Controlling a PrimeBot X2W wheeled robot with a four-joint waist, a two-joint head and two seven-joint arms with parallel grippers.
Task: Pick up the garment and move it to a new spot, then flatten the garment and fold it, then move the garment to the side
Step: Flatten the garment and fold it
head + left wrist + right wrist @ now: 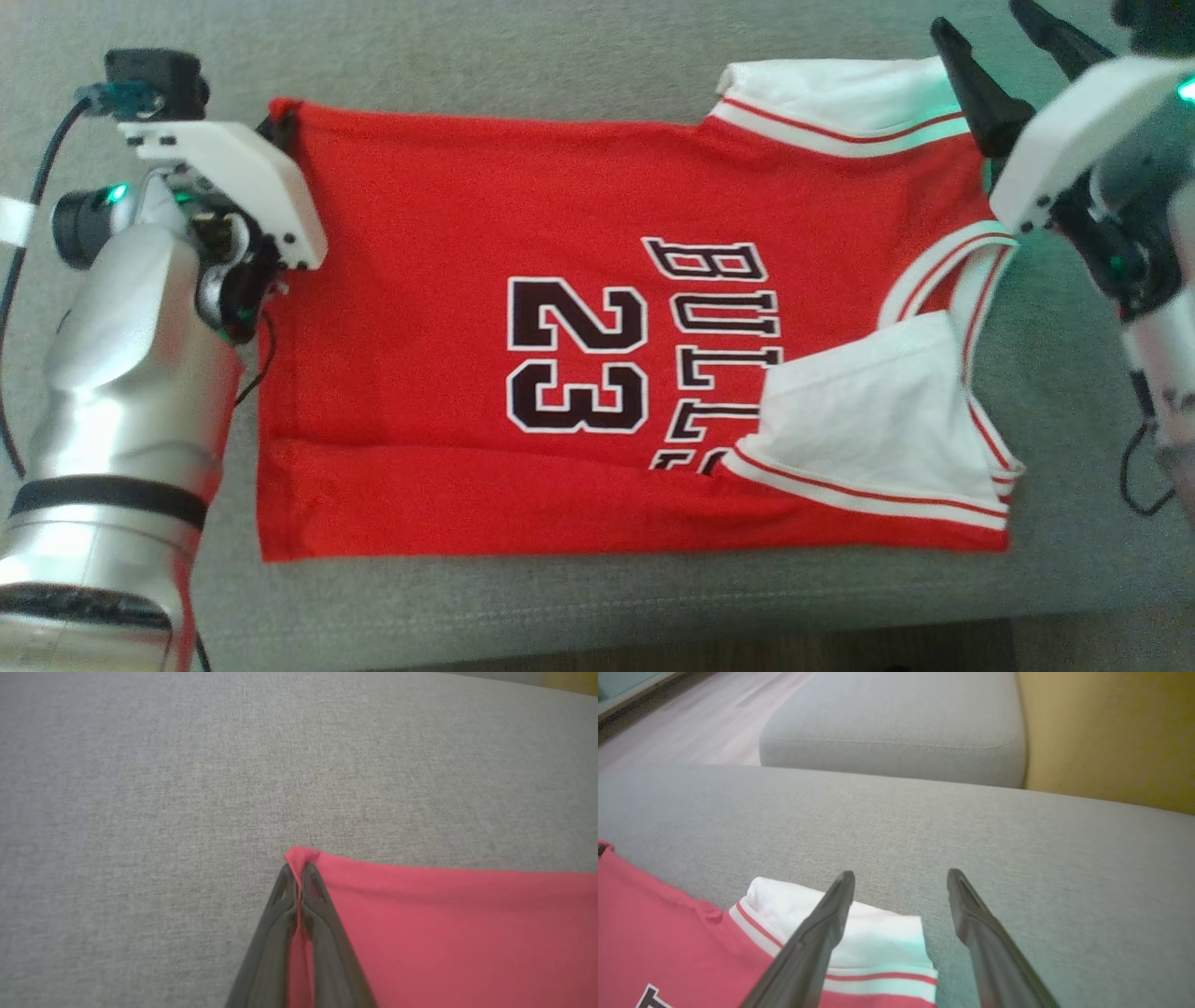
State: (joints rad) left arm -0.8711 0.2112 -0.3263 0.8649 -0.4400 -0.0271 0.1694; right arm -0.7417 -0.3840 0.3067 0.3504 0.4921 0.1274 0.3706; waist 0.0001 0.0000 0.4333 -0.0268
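1. Between the left fingers (309, 884), pressed together, sits a red hem corner of the garment (448, 205); the rest lies flat on the grey sofa seat (597, 47).
2. Above a white sleeve (878, 938) the right fingers (840, 896) hang spread, holding nothing.
3. Flattening looks done and one long edge seems turned in; further folding and the sideways move remain.
4. Bare seat stretches beyond both sets of fingertips; the seat's front edge runs well behind the wrists.

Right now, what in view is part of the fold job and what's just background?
Job:
- red jersey
- left gripper, shut on its corner
- right gripper, open by the white sleeve
- grey cushion it lies on

Not job:
- far grey cushion
- yellow panel
- wood floor
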